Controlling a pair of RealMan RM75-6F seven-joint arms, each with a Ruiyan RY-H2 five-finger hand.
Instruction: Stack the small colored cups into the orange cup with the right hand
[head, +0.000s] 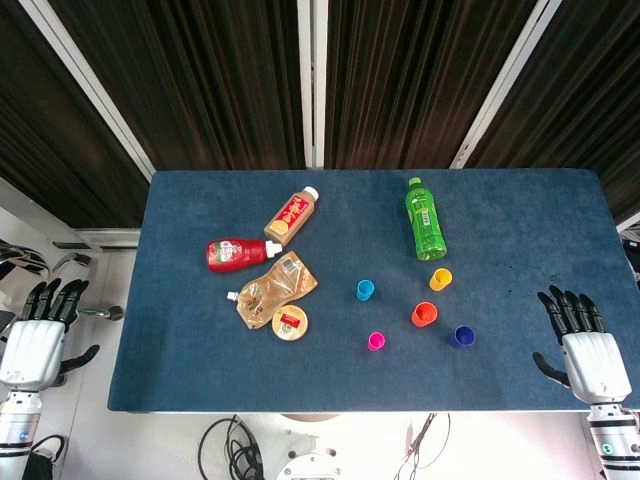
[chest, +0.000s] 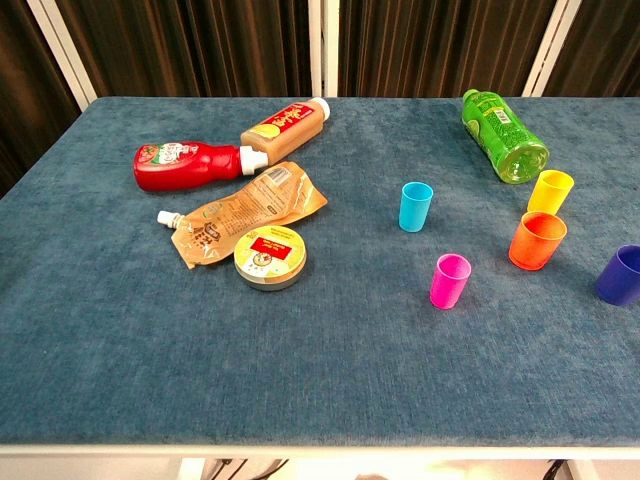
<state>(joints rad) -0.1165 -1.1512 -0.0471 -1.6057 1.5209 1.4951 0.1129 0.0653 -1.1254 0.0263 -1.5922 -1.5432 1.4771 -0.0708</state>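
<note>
The orange cup (head: 424, 314) (chest: 537, 240) stands upright on the blue table, right of centre. Around it stand a yellow cup (head: 440, 279) (chest: 550, 191), a light blue cup (head: 365, 290) (chest: 415, 206), a pink cup (head: 376, 341) (chest: 450, 280) and a dark blue cup (head: 462, 336) (chest: 621, 274), all upright and apart. My right hand (head: 585, 349) hovers at the table's right front corner, fingers spread, holding nothing. My left hand (head: 38, 333) hangs off the table's left side, also with fingers spread and empty. Neither hand shows in the chest view.
A green bottle (head: 425, 219) (chest: 503, 135) lies behind the cups. On the left lie a ketchup bottle (head: 235, 253) (chest: 188, 164), a brown drink bottle (head: 291, 216) (chest: 284, 124), a brown pouch (head: 273, 287) (chest: 241, 209) and a round tin (head: 290, 322) (chest: 270, 256).
</note>
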